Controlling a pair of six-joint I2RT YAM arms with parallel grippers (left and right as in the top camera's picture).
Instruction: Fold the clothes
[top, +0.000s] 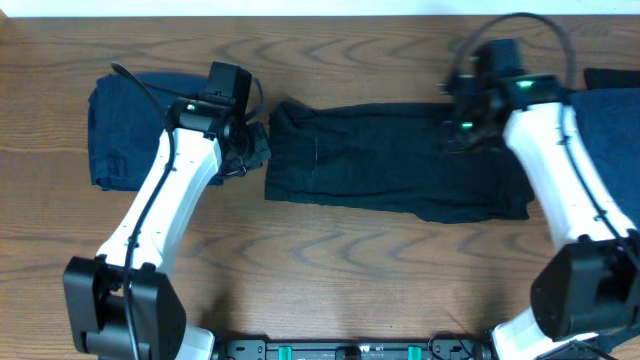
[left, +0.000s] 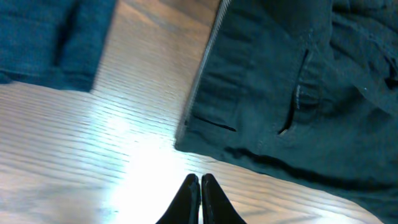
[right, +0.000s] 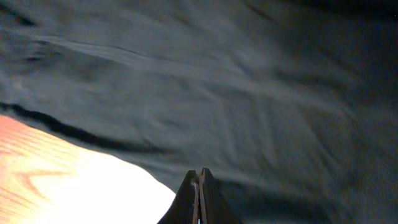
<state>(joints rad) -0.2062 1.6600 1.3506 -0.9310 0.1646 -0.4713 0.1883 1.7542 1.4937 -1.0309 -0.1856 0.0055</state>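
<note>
One navy garment (top: 125, 130) lies folded left of the black garment (top: 380, 160), a long strip likely needing more folds; the left hand (left: 200, 182) beside its left edge and right hand (right: 199, 175) above it are pinched together, empty.

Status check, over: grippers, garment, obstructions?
Left gripper shut, empty, over table at left edge of black garment. Right gripper shut, empty, above it. Left navy garment, right navy garment aside; nothing blocking.
</note>
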